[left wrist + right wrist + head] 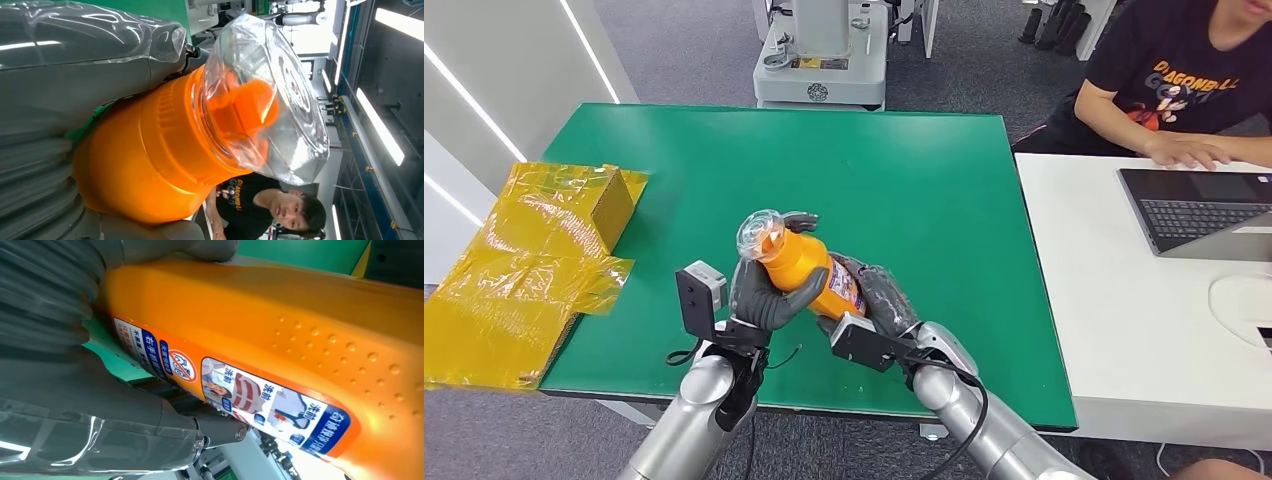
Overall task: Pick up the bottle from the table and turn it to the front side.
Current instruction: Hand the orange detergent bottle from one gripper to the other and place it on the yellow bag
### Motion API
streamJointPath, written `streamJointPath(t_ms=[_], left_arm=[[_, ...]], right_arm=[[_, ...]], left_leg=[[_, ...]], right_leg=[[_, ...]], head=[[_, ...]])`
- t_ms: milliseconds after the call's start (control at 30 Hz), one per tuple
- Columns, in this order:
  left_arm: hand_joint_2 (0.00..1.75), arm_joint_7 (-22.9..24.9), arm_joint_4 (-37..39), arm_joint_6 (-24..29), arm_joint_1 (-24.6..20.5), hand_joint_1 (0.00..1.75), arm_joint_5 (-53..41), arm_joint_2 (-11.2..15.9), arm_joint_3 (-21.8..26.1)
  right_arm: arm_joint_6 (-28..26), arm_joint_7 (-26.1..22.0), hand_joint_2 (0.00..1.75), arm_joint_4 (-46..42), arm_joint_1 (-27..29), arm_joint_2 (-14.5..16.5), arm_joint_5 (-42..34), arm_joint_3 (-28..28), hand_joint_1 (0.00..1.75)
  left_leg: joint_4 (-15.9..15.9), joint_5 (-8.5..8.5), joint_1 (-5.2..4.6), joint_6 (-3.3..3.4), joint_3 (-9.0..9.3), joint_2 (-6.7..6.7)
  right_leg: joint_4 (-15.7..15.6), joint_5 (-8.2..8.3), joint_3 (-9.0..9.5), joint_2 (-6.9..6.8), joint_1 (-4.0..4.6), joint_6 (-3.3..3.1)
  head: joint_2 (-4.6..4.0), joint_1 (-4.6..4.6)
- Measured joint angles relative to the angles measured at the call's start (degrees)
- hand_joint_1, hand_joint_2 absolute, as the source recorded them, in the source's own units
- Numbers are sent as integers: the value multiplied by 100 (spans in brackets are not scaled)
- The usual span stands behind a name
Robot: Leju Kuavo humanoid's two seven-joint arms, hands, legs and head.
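— Where's the bottle right now?

— Off the table. The orange bottle (pixel 809 272) is held over the near middle of the green table (pixel 924 190), tilted, with its clear cap (pixel 759 234) pointing toward ten o'clock and its base toward four o'clock.

— Who's got it?

— Both hands. The left hand (pixel 769 295) is wrapped round the neck end, its grey thumb across the orange shoulder just under the cap. The right hand (pixel 879 300) grips the lower body from the four o'clock side, fingers closed on it.

— Can you see the label?

— Partly. In the right wrist view a strip of blue, white and red label (pixel 235 395) runs along the bottle's side, with small pictures, printed characters and a red prohibition sign. Beside it the orange plastic carries a patch of raised dots (pixel 345 347). From the head view a bit of that label peeks out between the two hands.

— And the cap?

— Transparent, faceted, with an orange nozzle (pixel 245 107) showing through it in the left wrist view.

— What else is around?

— Crumpled yellow packaging (pixel 534 260) lies at nine o'clock, hanging over the table's left edge. At two o'clock a person in a black printed T-shirt (pixel 1184 70) sits at a white desk (pixel 1114 300), one hand beside a laptop (pixel 1199 210). A white machine base (pixel 821 60) stands at twelve o'clock, beyond the table's far edge.
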Motion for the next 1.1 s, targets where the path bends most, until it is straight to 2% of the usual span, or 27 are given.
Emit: streamJointPath(t_ms=[333, 500, 533, 567, 633, 667, 700, 767, 1100], left_arm=[[175, 0, 55, -5, -27, 175, 0, -9, 0], [175, -2, 67, 16, -29, 175, -14, -9, 0], [175, -3, 69, 28, -33, 175, -20, -10, 0], [175, -3, 70, 43, -39, 175, -26, -11, 1], [175, -11, 71, 78, -63, 175, -40, -16, 2], [175, -20, 72, 103, -79, 175, -47, -21, 3], [175, -28, 73, 130, -93, 175, -55, -27, 6], [175, -39, 81, 195, -105, 175, -70, -34, 21], [175, -162, 37, 649, -112, 175, -163, 86, 304]], right_arm=[[38, 40, 175, -49, 52, 0, 81, -3, 175], [-158, 94, 175, -110, 89, 0, 119, -29, 175], [-222, 96, 175, -132, 105, 0, 113, -42, 163], [-287, 92, 175, -160, 124, 0, 100, -60, 130], [-412, 82, 175, -231, 175, 0, 62, -102, 48], [-479, 78, 175, -282, 207, 0, 39, -123, 17], [-549, 73, 175, -342, 241, 1, 17, -141, 5], [-704, 55, 175, -502, 308, 3, -23, -179, 0], [-1080, -49, 175, -1390, 625, 26, -306, -368, 0]], left_leg=[[0, 0, 0, 0, 0, 0], [0, 0, 0, 0, -1, 0], [0, 0, 0, 0, -1, 0], [0, 0, 0, 0, -1, -1], [0, 0, 0, 0, -3, -1], [0, 0, 0, 0, -3, -2], [0, 0, 0, 0, -4, -2], [0, 0, 0, 0, -4, -2], [-1, 1, 1, -1, -4, -1]], right_leg=[[0, 0, 0, 0, 0, 0], [0, 0, 0, 0, 0, 0], [0, 0, 0, -1, 0, 0], [0, 0, 0, -1, 0, 0], [0, 0, 0, -2, 0, 0], [0, 0, 0, -2, 0, 0], [0, 0, 0, -2, 0, 0], [0, 0, -1, -1, 0, 0], [2, 0, -3, 0, 1, 0]], head=[[0, 0], [0, 0], [0, 0], [0, -1], [0, -1], [0, -1], [0, 0], [0, 0], [0, 0]])
